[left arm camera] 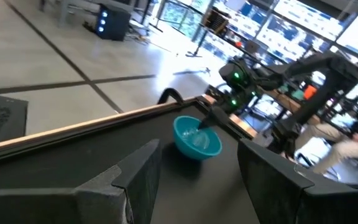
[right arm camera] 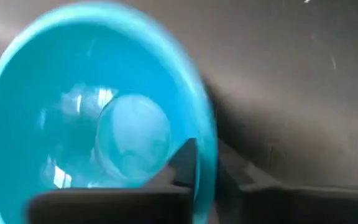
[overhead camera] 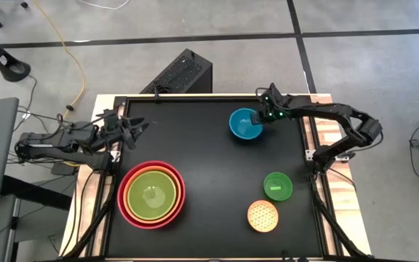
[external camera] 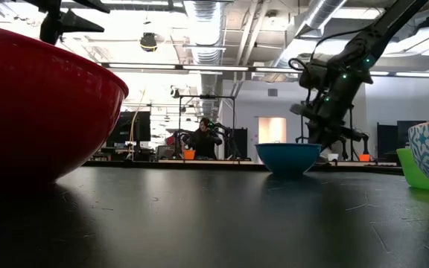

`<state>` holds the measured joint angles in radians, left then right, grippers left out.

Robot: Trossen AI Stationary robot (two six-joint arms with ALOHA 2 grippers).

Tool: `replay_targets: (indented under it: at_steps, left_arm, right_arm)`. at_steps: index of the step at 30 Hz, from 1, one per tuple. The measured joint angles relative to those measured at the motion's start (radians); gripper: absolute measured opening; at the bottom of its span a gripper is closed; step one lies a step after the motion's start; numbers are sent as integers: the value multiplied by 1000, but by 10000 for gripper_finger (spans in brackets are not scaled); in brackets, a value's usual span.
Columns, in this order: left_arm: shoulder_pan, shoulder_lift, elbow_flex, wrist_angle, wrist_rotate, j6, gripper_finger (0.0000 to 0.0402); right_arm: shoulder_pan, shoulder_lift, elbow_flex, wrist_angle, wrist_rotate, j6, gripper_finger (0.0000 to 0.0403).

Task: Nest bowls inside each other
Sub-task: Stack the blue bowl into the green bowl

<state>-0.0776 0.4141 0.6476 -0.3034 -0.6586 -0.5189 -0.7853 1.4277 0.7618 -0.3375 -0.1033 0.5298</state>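
The blue bowl (overhead camera: 244,124) stands upright on its base at the far right of the black table, also in the low view (external camera: 287,158). My right gripper (right arm camera: 207,168) is shut on the side of its rim nearest the table's right edge. The red bowl (overhead camera: 121,200) at the near left holds the orange bowl (overhead camera: 127,191), and the lime green bowl (overhead camera: 151,195) sits inside that. A small green bowl (overhead camera: 277,185) and a yellow lattice bowl (overhead camera: 262,215) stand apart at the near right. My left gripper (overhead camera: 138,127) hangs open above the table's left edge, touching nothing. My right gripper has the blue bowl's rim (right arm camera: 204,149) between its fingers, one finger (right arm camera: 182,165) inside the bowl and the other (right arm camera: 253,180) outside the wall. The fingers slant down from the table's right side. The bowl stands upright with its base on the table.
A raised wooden frame (overhead camera: 308,131) borders the table. A dark box (overhead camera: 184,73) sits on the floor beyond the far edge. Bare black tabletop (overhead camera: 209,167) lies between the red stack and the blue bowl.
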Motion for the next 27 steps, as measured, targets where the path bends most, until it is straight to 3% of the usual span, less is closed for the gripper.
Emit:
replay_targets:
  at_steps: [8, 14, 19, 22, 27]
  left_arm:
    - [0, 0, 0, -35, 151, 93, 203]
    - [0, -3, 0, -120, 228, 219, 203]
    - [0, -33, 0, -108, 235, 402, 203]
    - [0, -78, 0, -89, 187, 483, 203]
    - [1, -147, 0, -136, -39, 599, 203]
  right_arm:
    - [54, -64, 80, 15, 16, 150, 14]
    - [293, -98, 278, -21, 148, 271, 9]
    - [565, -29, 480, -145, 293, 363, 9]
    - [717, 36, 565, -155, 333, 435, 9]
    - [930, 214, 739, -137, 392, 545, 9]
